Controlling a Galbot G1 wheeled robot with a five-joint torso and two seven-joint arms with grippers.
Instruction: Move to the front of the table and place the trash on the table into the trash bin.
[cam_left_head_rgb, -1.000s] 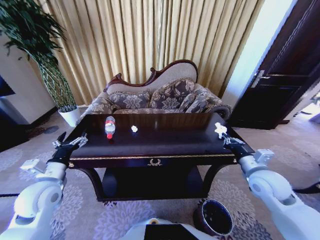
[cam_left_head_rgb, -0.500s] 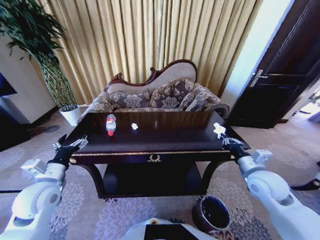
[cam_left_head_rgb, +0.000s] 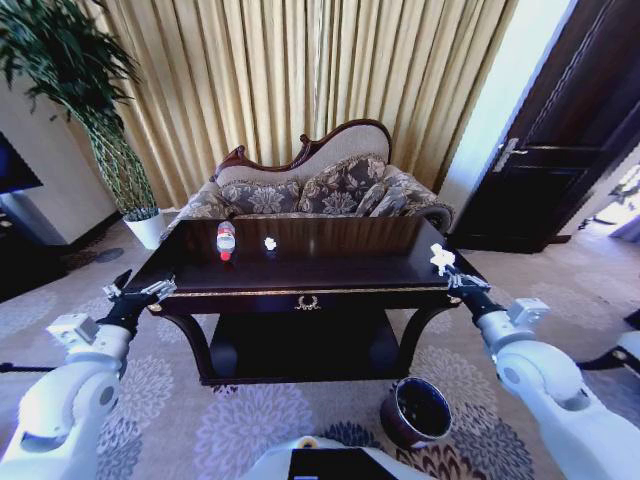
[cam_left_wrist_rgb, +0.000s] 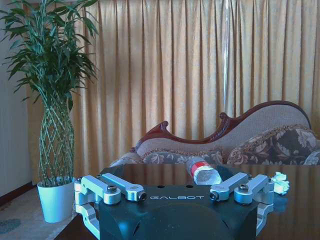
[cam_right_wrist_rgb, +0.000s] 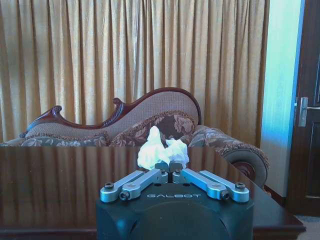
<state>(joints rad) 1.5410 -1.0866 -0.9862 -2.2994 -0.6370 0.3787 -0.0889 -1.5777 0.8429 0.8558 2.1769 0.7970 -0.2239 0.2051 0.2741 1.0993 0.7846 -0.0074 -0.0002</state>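
Backing away, I see the whole head view has shifted: the table (cam_left_head_rgb: 300, 275) sits smaller and farther off than a second ago, so it is my camera that has moved, not the furniture.

Far left, a tall plant in a white pot (cam_left_head_rgb: 148, 228) stands against the gold curtains (cam_left_head_rgb: 300, 90). My left gripper (cam_left_head_rgb: 140, 295) hovers off the table's left front corner, fingers spread wide and holding nothing; through the left wrist view the links are splayed apart.

On the glossy dark top, the clear bottle (cam_left_head_rgb: 226, 240) with its red label lies on its side toward the back left, and a small paper wad (cam_left_head_rgb: 269, 243) rests just beside it to the right. Behind the table I have the patterned sofa (cam_left_head_rgb: 320, 195) with its carved wooden back. Underneath, the lower shelf is in deep shadow and I cannot make out anything on it.

Right of centre on the patterned carpet, the trash bin (cam_left_head_rgb: 418, 412) stands near the table's right front leg, its inside dark.

My right gripper (cam_left_head_rgb: 447, 270) hangs over the table's right edge, pinched tight on a crumpled white paper wad (cam_right_wrist_rgb: 162, 150); the right wrist view shows the fingertips meeting under it. A dark door (cam_left_head_rgb: 570, 140) closes off the far right.
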